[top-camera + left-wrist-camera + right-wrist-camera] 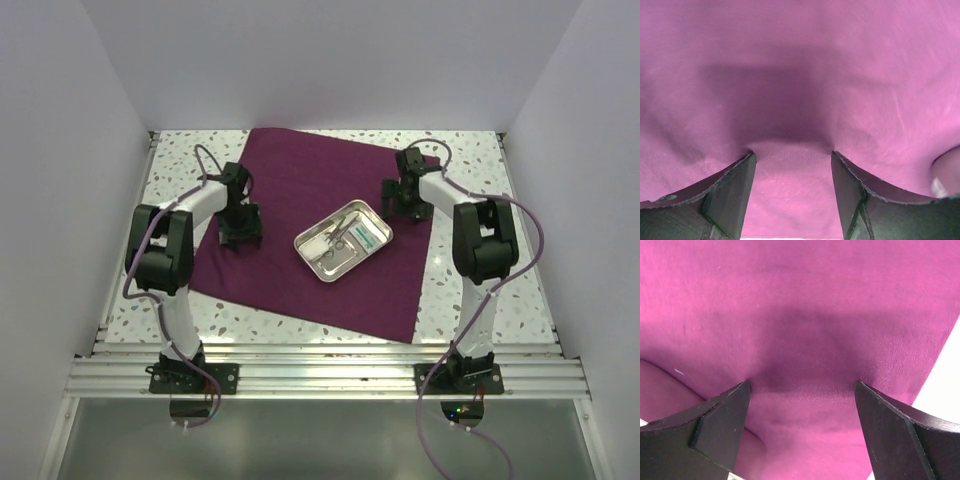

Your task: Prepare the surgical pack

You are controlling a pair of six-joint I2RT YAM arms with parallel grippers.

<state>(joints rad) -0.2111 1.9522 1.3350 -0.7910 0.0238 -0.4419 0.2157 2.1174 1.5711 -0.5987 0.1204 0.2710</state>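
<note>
1. Cloth fills most of the scene: the surgical pack [300,180], a dark maroon drape, lies spread flat on the speckled table [470,160], turned a little askew to the table's edges.
2. A steel tray [334,266] sits on the drape near its middle. It holds a few steel instruments [335,232] and a green-tinted packet [366,236].
3. The left end effector [240,238] stands to the left of the tray, well apart from it, pointing down over the drape.
4. From the left wrist, its fingers [735,185] are spread wide with only maroon cloth between them. The tips sit right at the fabric, where a faint ridge runs from one to the other. Nothing is clamped.
5. The right end effector [405,200] is to the right of the tray and slightly farther back, near the drape's right edge.
6. From the right wrist, its fingers [895,425] also stand wide apart, down at the cloth and gripping nothing. Pale table shows past the cloth edge at the right of that view, and the tray's rounded rim lies at lower left.
</note>
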